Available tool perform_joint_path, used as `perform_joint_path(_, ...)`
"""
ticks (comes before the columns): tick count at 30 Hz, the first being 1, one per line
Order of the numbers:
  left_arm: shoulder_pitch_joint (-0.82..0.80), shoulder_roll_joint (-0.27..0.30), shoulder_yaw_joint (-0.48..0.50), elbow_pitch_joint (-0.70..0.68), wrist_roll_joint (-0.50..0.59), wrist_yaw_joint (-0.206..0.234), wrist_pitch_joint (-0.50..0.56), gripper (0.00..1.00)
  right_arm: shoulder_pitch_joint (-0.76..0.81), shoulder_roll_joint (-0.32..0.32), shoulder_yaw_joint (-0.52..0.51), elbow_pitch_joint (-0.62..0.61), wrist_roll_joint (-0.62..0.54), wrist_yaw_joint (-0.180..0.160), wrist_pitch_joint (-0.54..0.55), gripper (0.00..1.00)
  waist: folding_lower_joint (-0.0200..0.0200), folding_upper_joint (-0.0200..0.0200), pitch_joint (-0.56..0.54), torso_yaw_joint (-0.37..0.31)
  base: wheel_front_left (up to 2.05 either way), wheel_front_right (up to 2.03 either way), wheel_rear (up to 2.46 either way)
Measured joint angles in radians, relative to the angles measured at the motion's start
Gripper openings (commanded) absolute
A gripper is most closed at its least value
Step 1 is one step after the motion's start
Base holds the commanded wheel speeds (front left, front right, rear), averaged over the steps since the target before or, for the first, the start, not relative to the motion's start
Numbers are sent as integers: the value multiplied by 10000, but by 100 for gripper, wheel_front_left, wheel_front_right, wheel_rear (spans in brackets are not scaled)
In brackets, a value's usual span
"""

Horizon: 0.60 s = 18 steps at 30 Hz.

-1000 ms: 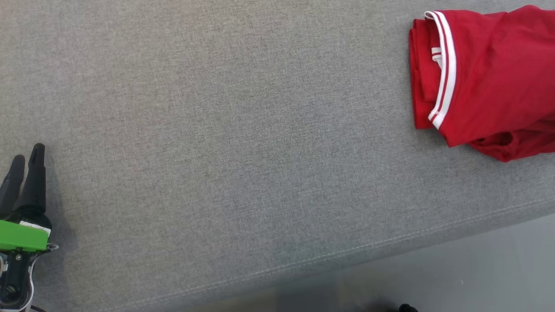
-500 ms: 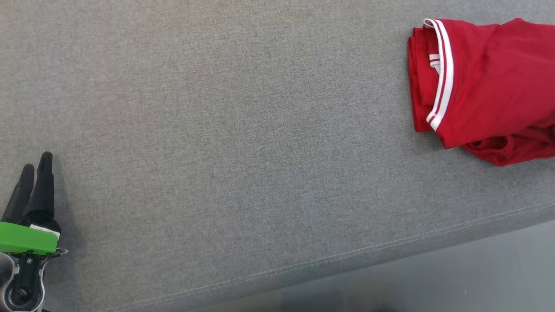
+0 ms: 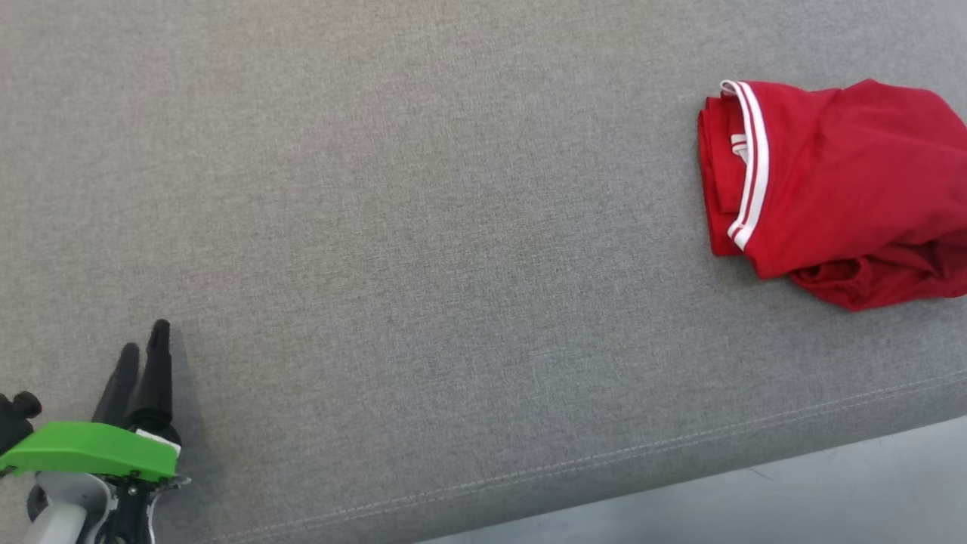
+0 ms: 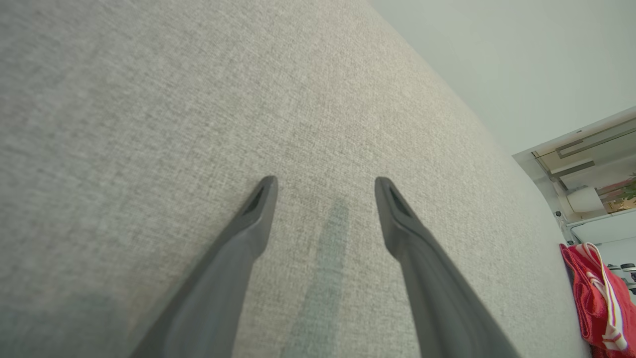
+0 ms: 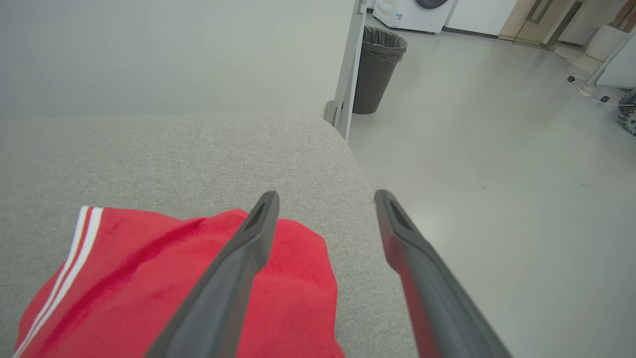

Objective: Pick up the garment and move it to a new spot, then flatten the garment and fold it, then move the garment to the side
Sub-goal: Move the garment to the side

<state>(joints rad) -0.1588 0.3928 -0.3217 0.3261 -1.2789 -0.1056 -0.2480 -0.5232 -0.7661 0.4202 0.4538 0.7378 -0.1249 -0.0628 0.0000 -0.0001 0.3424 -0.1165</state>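
Over at 2 o'clock on the grey worktop (image 3: 423, 227) lies the red garment (image 3: 831, 189), my right end effector (image 5: 325, 194) spread wide and empty near it, my left end effector (image 3: 145, 338) at 8 o'clock likewise wide and empty

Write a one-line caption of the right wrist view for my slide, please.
Open right gripper over the edge of the red garment, near the end of the grey fabric surface; a dark bin beyond.

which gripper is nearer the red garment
The right gripper: the red garment lies just beneath its open fingers, while the left gripper sits far across the grey surface from it.
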Motion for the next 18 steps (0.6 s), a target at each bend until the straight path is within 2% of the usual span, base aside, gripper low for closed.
perform_joint_path(9, 416, -468, -408, 146, 617, -12, 8, 100, 846, 694, 67, -1174, -416, 0, -1053, 100, 0, 0, -1169, 214, 0, 0, 0)
perform_joint_path(13, 539, -520, -430, 161, 761, -12, 6, 100, 1635, 1174, 224, -1294, -773, 0, -1308, 100, 0, 1, -1719, 331, 0, 0, 0)
perform_joint_path(18, 851, -516, -627, 188, 1524, -6, 2, 100, 2618, 1712, 163, -1289, -1141, 0, -1494, 100, 0, 1, -2420, 491, 0, 0, 0)
